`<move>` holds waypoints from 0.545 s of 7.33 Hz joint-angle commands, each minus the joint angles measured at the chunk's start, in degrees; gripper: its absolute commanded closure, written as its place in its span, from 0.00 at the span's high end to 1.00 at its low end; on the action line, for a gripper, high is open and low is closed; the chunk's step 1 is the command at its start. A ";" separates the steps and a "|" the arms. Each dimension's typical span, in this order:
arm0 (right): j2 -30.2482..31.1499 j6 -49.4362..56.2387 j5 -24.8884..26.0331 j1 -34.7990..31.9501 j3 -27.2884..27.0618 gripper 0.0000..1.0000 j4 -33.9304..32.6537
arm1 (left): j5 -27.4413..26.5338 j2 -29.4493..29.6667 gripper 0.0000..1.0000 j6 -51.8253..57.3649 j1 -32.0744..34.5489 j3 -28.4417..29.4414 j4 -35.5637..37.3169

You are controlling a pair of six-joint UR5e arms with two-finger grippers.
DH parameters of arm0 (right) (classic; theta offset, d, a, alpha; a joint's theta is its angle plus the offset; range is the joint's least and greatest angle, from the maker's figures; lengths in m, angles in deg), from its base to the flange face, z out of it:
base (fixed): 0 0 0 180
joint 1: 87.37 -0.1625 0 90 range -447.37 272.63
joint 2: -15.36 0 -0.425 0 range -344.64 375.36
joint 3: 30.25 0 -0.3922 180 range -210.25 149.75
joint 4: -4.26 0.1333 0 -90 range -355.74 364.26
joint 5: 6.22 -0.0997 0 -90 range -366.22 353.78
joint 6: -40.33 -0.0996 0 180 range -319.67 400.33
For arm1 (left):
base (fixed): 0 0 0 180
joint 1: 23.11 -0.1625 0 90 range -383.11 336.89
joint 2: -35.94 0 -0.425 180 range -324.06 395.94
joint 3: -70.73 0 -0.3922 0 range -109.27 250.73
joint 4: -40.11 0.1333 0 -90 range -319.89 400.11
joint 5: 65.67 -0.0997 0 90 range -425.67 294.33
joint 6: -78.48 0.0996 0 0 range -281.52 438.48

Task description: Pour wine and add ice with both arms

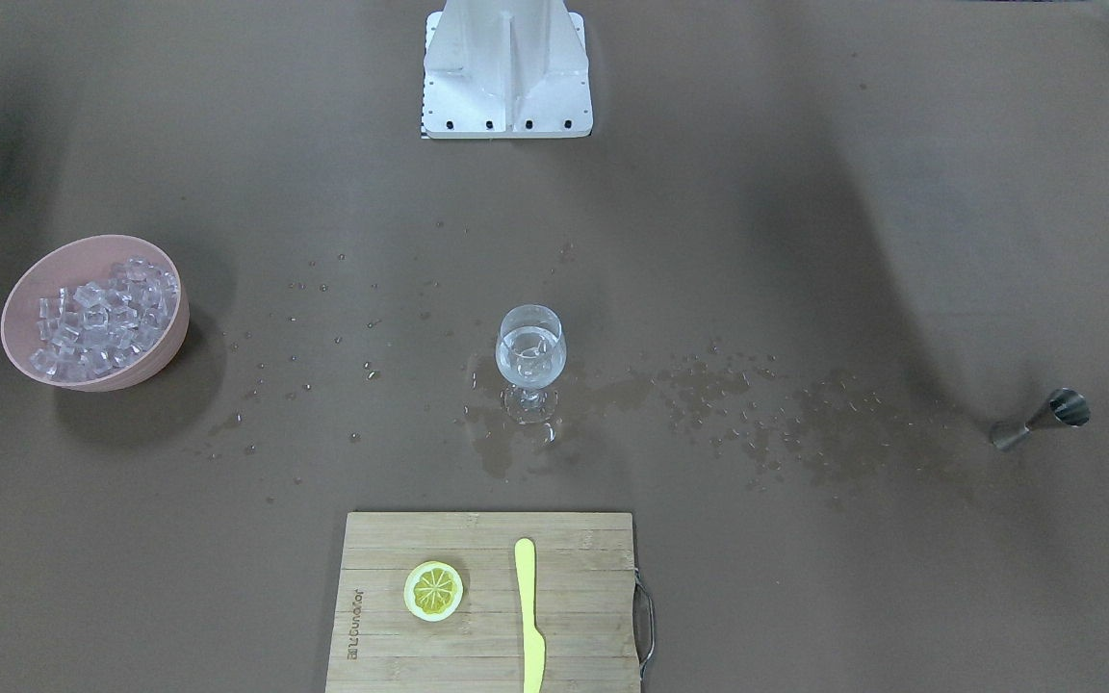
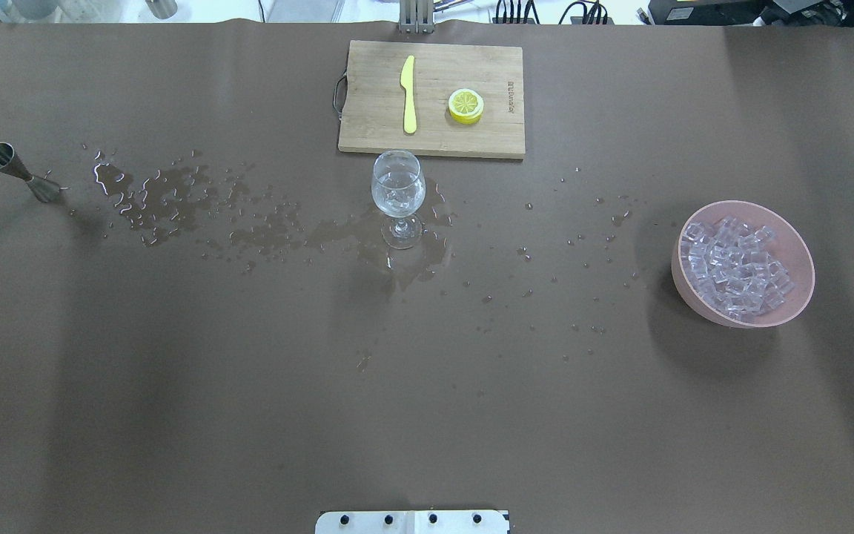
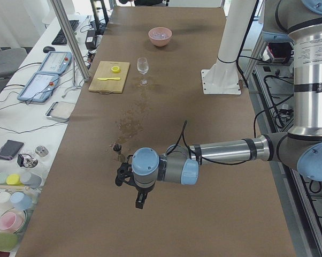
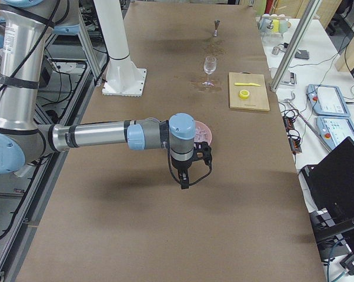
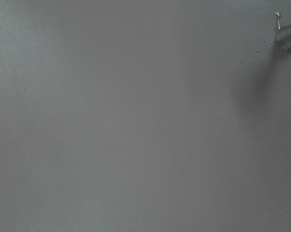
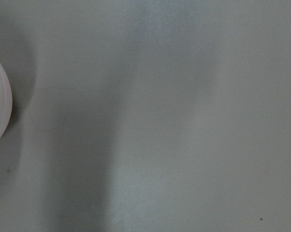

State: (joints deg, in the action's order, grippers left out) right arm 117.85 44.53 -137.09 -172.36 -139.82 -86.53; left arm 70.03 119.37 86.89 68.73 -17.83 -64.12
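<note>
A clear stemmed glass (image 1: 530,361) (image 2: 397,196) stands mid-table with a little clear wine (image 2: 397,199) in it, and possibly a few cubes. Ice cubes (image 2: 735,267) are heaped in a pink bowl (image 1: 169,332) (image 2: 798,252). A steel jigger (image 1: 1041,421) (image 2: 18,172) stands at the other end. My left gripper (image 3: 140,203) shows only in the exterior left view, hanging above bare table near the jigger (image 3: 117,148). My right gripper (image 4: 184,183) shows only in the exterior right view, near the bowl (image 4: 203,130). I cannot tell whether either is open or shut.
Spilled liquid (image 2: 175,196) and droplets spread from the jigger to the glass. A wooden cutting board (image 2: 368,126) with a lemon slice (image 2: 465,105) and a yellow knife (image 2: 408,94) lies beyond the glass. The white base block (image 1: 506,72) stands at the robot's side.
</note>
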 commanded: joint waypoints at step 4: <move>0.00 -0.07 0.00 0.00 0.06 1.00 0.00 | 0.00 -0.11 0.98 0.03 0.09 -0.65 0.00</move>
State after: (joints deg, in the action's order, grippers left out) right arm 117.84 44.46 -137.09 -172.36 -139.76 -86.53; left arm 70.03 119.33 86.91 68.78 -18.20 -64.12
